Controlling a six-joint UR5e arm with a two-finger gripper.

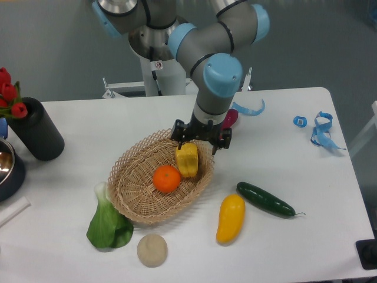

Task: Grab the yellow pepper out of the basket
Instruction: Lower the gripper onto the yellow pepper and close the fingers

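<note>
One blocky, lobed yellow pepper (187, 160) is lying in the basket (136, 207), at two o'clock from the orange (166, 178). The tool (200, 140) is hovering just above it, fingers spread and holding nothing. A white tabletop (294, 171) is sitting before a grey wall.

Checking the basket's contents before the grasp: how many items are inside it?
2: the yellow pepper under the gripper, and an orange beside it in the basket. Nothing else shows inside.
</note>
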